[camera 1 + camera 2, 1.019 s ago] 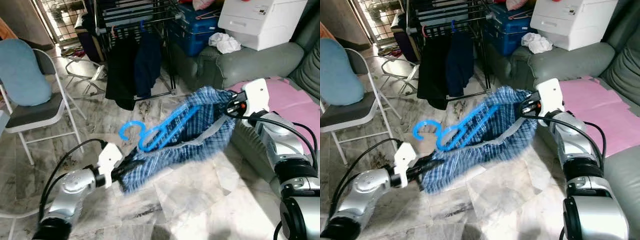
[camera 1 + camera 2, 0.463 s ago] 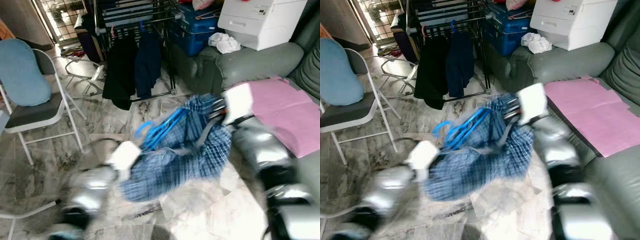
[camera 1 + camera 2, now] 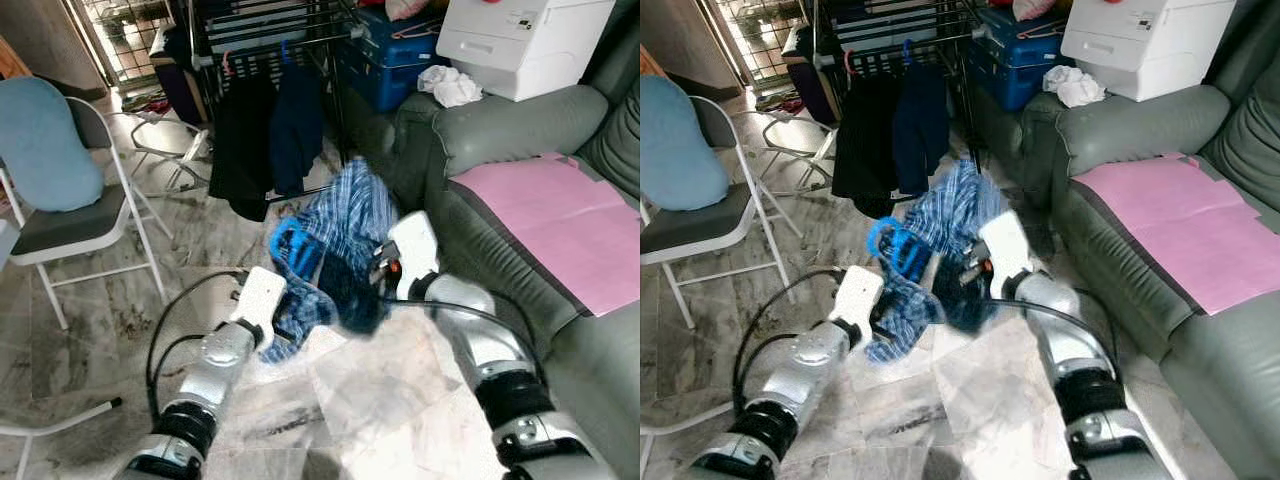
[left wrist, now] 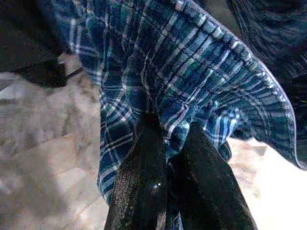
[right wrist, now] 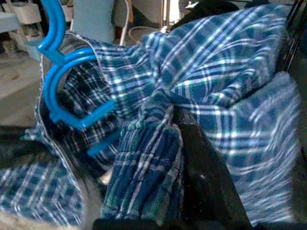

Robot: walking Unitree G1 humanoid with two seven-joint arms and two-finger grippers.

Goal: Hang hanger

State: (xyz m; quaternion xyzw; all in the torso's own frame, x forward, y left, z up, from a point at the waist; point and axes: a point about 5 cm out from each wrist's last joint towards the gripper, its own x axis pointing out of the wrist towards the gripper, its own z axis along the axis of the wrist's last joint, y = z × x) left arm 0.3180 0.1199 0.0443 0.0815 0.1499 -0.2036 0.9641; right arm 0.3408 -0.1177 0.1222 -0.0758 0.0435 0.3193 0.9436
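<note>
A blue plaid garment (image 3: 345,210) hangs bunched on a bright blue hanger (image 3: 291,247) above the marble floor, in front of me. My left gripper (image 3: 287,313) is shut on the garment's lower edge; its fingers (image 4: 144,167) pinch the plaid cloth. My right gripper (image 3: 373,274) is shut on a fold of the same garment, close beside the left one. The hanger's hook and loops (image 5: 60,81) show beside the right fingers (image 5: 199,158). A black drying rack (image 3: 270,35) with dark clothes stands just beyond.
A folding chair with a blue cushion (image 3: 50,150) stands at the left. A grey sofa (image 3: 500,120) with a pink sheet (image 3: 560,215) runs along the right. A blue crate (image 3: 395,55) and a white box (image 3: 520,40) sit behind the sofa arm.
Both grippers have swung inward and come close together. The garment, earlier stretched wide between them, is now bunched up, with the hanger nearer the rack.
</note>
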